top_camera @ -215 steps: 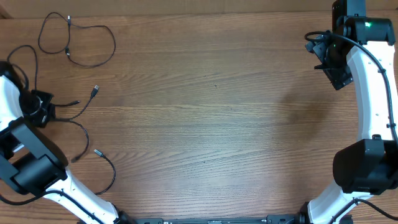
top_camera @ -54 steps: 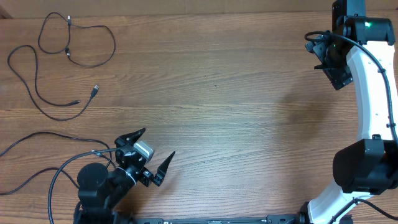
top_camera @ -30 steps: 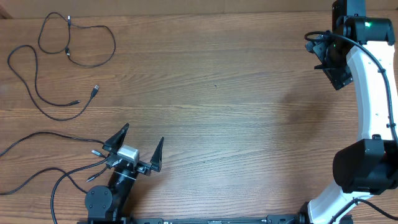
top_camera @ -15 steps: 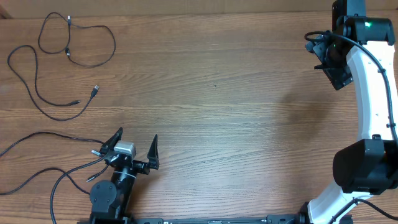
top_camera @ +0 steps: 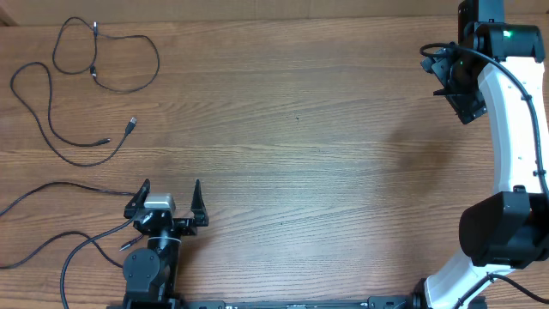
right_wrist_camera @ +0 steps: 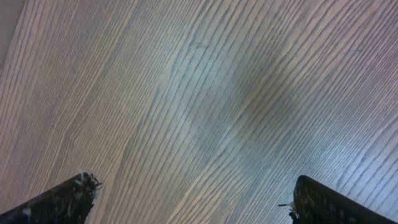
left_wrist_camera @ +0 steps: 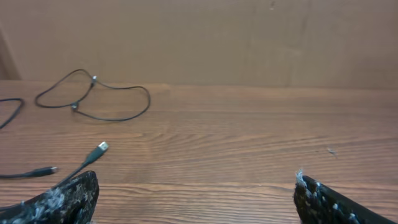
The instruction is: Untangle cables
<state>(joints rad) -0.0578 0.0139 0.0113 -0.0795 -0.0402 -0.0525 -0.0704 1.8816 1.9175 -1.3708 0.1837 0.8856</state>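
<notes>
Well, my left gripper (top_camera: 169, 187) stands released and empty. Some cables (top_camera: 131, 125) lie ahead of its jaws, others beside and under the gripper, toward the left-finger side, so this arm is the nearer one (the right gripper (right_wrist_camera: 189, 193), equally spread over bare table (right_wrist_camera: 205, 93), is well apart from every cord). Nearest is the cable running under the left finger; the silver-tipped plug (left_wrist_camera: 102, 147) is just beyond the left finger, its cord on a diagonal with the tip pointing away and toward the jaws' centreline. The looped cord (left_wrist_camera: 93, 79) lies farther ahead, its long axis parallel to the line between the fingers.
</notes>
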